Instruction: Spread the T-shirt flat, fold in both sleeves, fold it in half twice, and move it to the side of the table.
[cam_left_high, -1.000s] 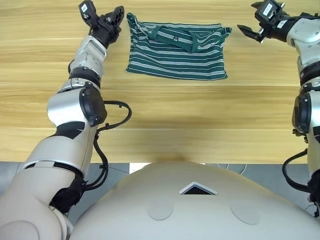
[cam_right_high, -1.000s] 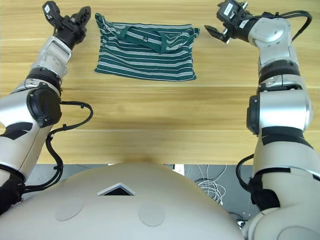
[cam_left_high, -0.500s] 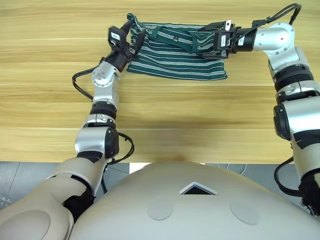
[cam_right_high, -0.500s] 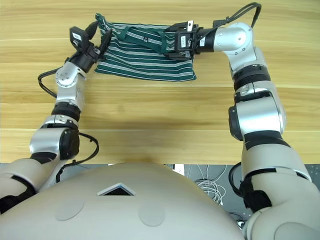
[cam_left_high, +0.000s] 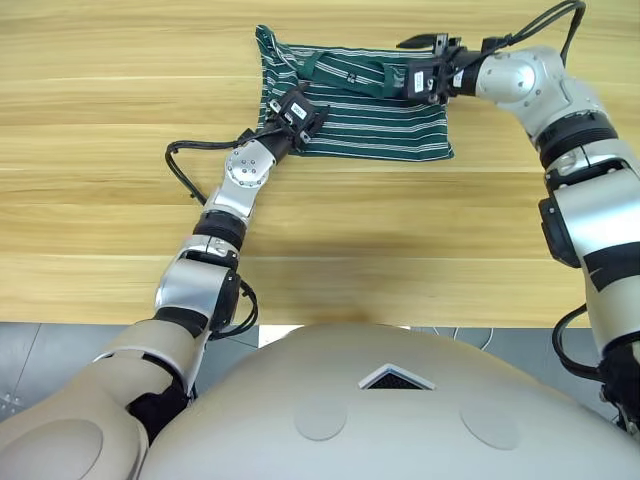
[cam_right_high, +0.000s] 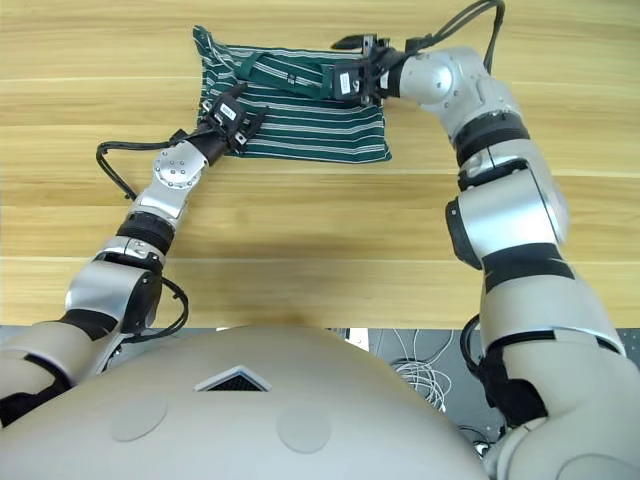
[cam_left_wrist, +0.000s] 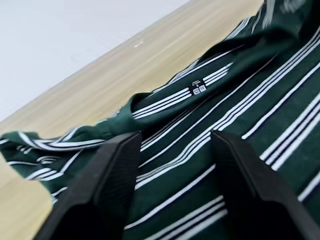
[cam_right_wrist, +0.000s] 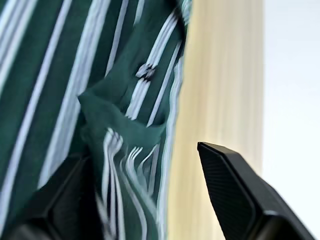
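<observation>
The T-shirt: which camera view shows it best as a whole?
The left eye view: the whole T-shirt lies there as a rough rectangle on the table, with most of its outline in sight. The right eye view shows the same scene. The two wrist views give close patches of its striped cloth, not its outline.

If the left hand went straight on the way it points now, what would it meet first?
Most likely the T-shirt: the open left hand points into its striped fabric near the shirt's left edge. How close it is stays unclear.
</observation>
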